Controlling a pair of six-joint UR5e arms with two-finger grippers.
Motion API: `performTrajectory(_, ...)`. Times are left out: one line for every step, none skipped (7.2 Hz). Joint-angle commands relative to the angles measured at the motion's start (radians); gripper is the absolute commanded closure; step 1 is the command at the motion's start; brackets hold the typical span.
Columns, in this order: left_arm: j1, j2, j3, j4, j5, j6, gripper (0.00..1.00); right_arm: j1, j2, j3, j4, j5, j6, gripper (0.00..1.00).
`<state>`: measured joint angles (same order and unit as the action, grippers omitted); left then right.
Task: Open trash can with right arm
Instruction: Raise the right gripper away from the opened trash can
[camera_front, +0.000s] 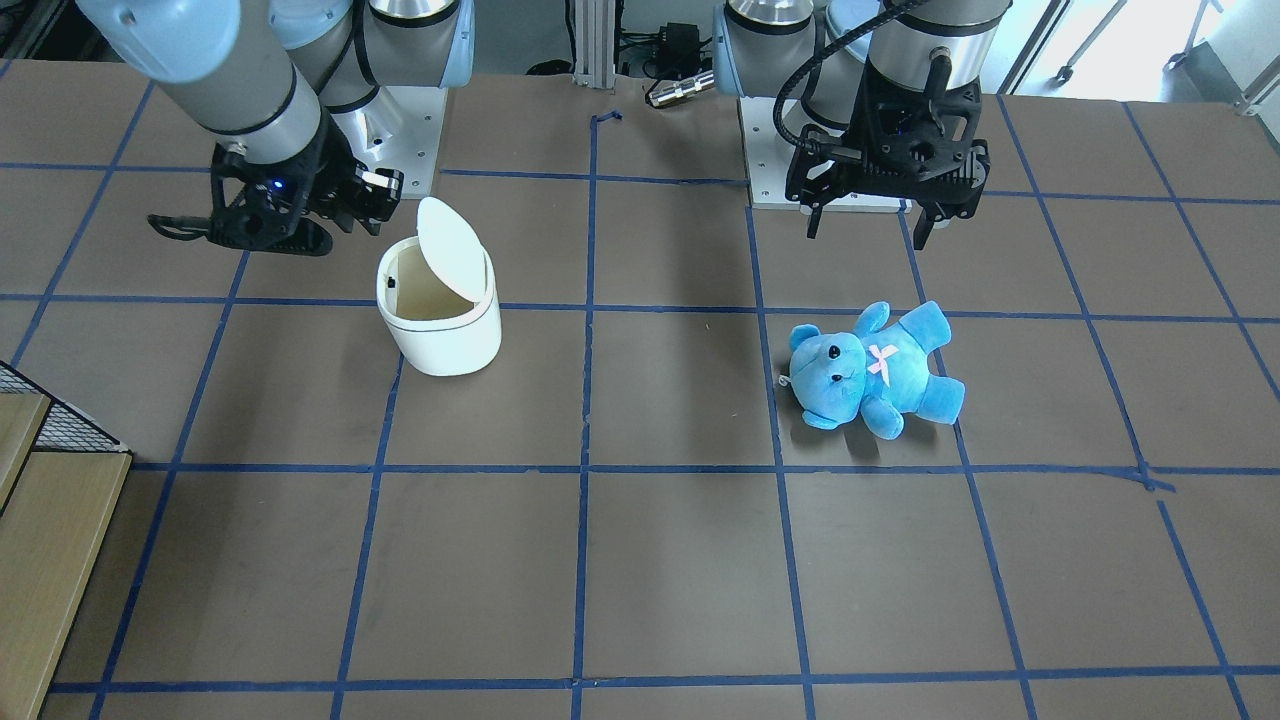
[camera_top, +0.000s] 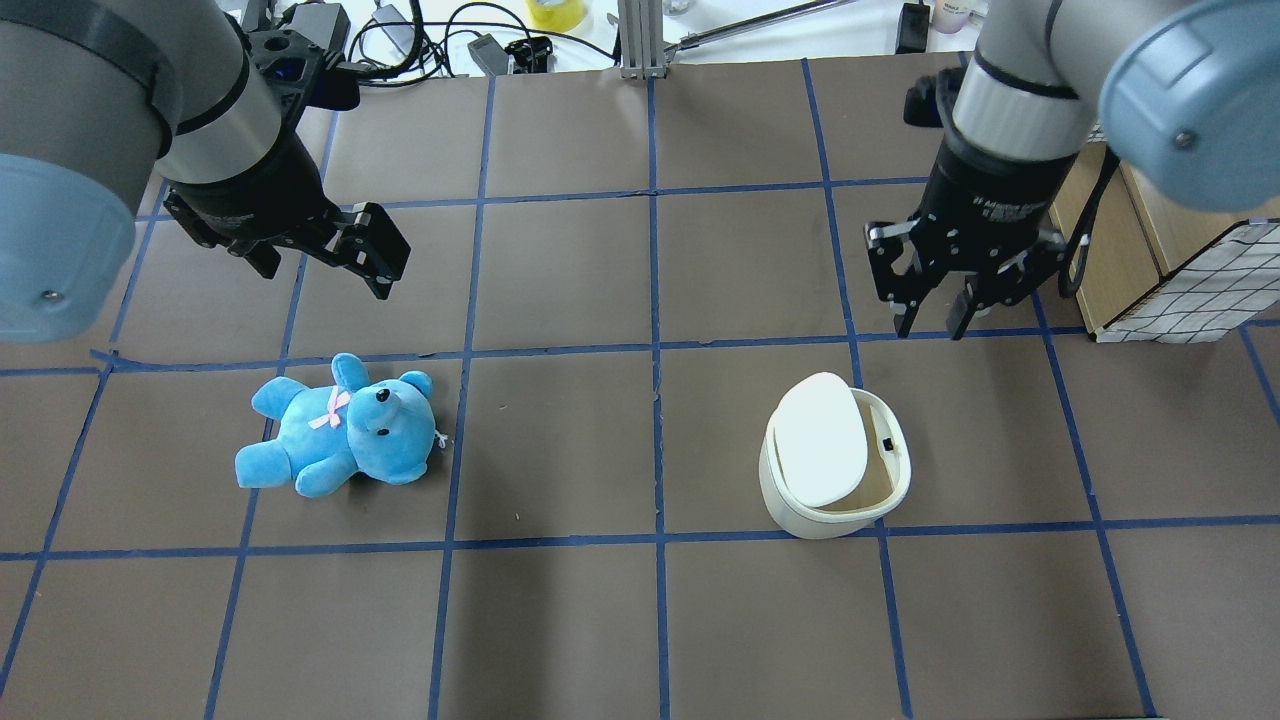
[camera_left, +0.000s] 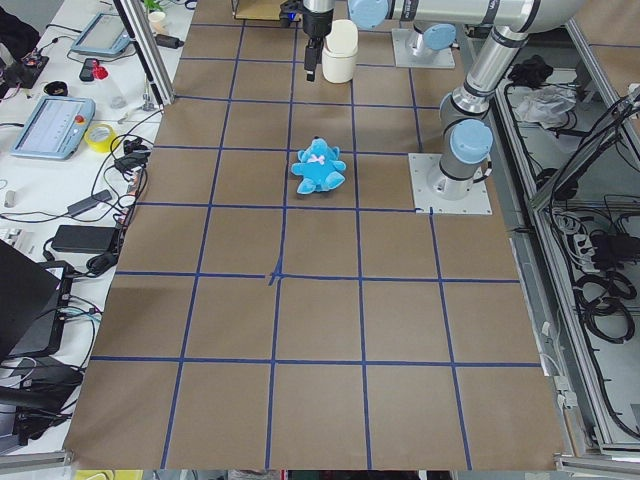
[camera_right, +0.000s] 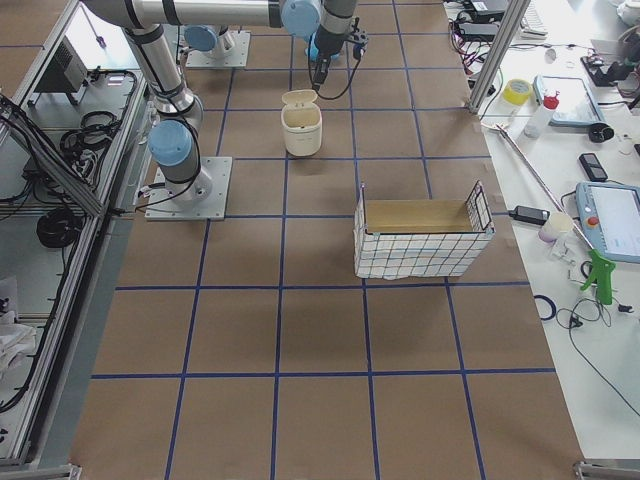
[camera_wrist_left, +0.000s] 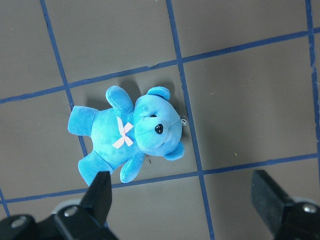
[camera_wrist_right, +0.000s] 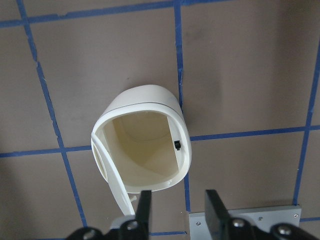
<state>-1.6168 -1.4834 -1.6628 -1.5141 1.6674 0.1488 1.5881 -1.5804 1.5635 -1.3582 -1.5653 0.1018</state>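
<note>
Overhead exterior view is showing the trash can standing on the table in the robot's right half. Its lid is tilting up on the edge toward the table's middle, so the pale inside is showing. The right gripper is hanging beyond the can, on the side away from the robot and a little outward, near it but touching neither rim nor lid. The right arm is pointing the gripper straight down, and its jaws are standing apart with a narrow gap and nothing between them. The can is looking open already, so the task seems done. The left gripper is hovering wide open over the teddy bear, well apart from the can.
</note>
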Motion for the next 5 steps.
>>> performTrajectory(0.0, 0.0, 0.0, 0.0, 0.0, 0.0, 0.0, -0.002, -0.009, -0.057, -0.013, -0.099, 0.007, 0.0)
performTrajectory(0.0, 0.0, 0.0, 0.0, 0.0, 0.0, 0.0, -0.002, -0.009, -0.057, -0.044, -0.099, 0.012, 0.0)
performTrajectory(0.0, 0.0, 0.0, 0.0, 0.0, 0.0, 0.0, -0.003, -0.004, -0.057, -0.053, -0.093, 0.01, 0.0)
performTrajectory(0.0, 0.0, 0.0, 0.0, 0.0, 0.0, 0.0, -0.01, -0.003, -0.054, -0.049, -0.084, 0.009, 0.0)
performTrajectory(0.0, 0.0, 0.0, 0.0, 0.0, 0.0, 0.0, -0.01, -0.004, -0.056, -0.048, -0.081, 0.007, 0.0)
